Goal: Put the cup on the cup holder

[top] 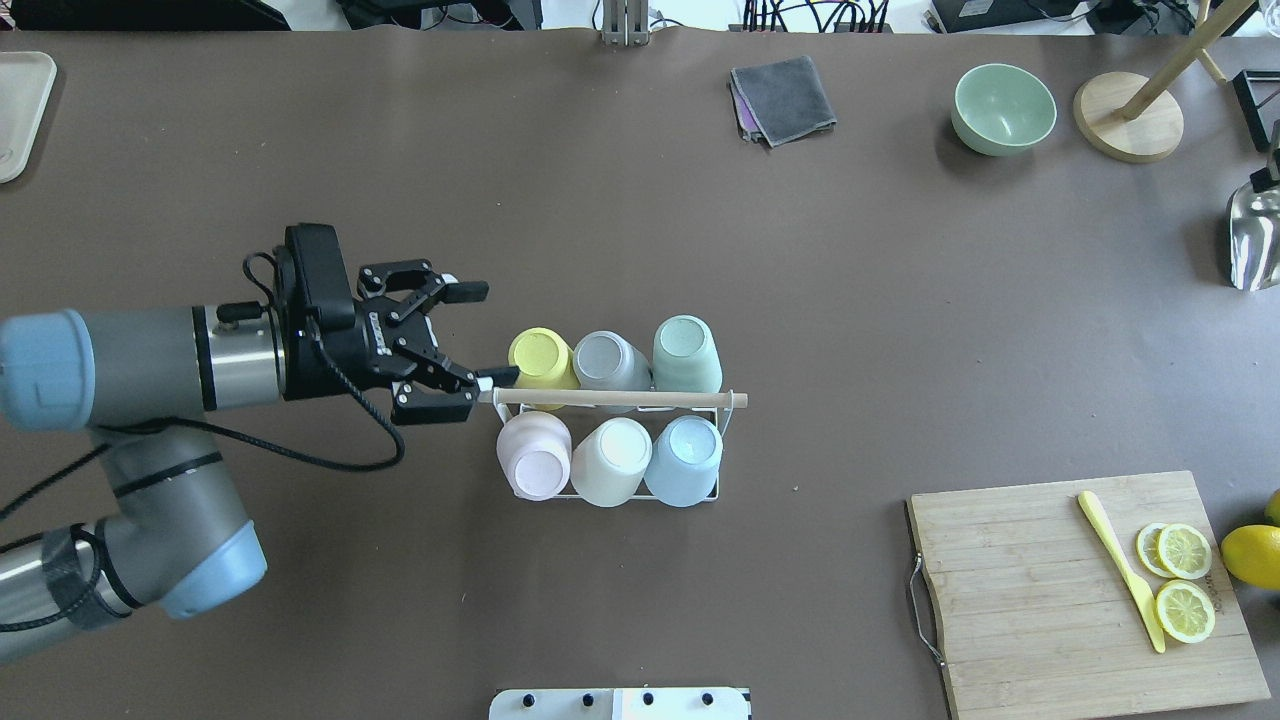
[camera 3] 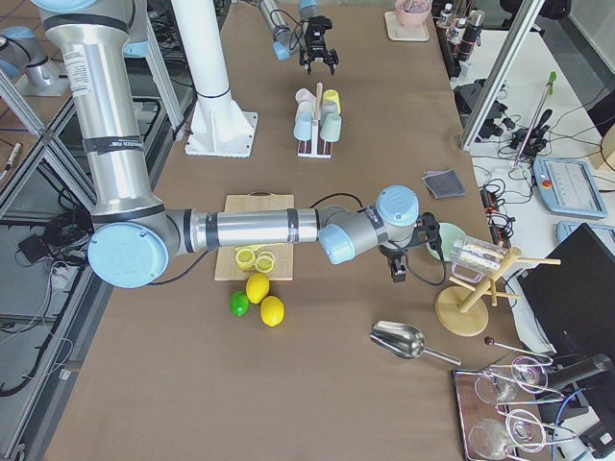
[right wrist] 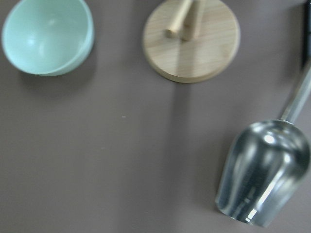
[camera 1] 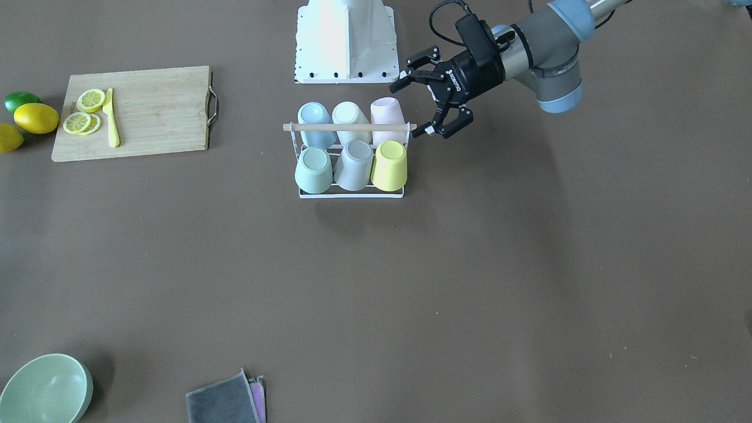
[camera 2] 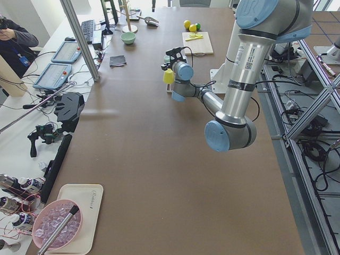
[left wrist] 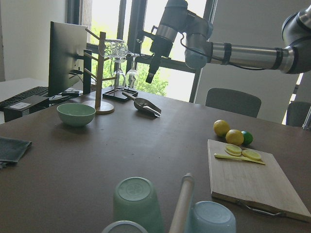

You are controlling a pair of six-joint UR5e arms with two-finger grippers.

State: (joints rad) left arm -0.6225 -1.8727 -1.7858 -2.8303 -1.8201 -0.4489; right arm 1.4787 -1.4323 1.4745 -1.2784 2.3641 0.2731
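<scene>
At the left end of the cup holder [top: 620, 398] in the overhead view, the left tool [top: 488, 335] hangs, jaws apart, gripping nothing; six cups [top: 535, 455] sit inverted over its prongs, likely for draining.

The long brown matte table [top: 900, 300] stands before tall dark-framed windows [left wrist: 104, 19] admitting daylight. A grey padded chair [left wrist: 232, 103] sits beyond it, against a plain grey wall [left wrist: 252, 19].

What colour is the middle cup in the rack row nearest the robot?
The cup is white; the overhead exterior view shows it best.
</scene>
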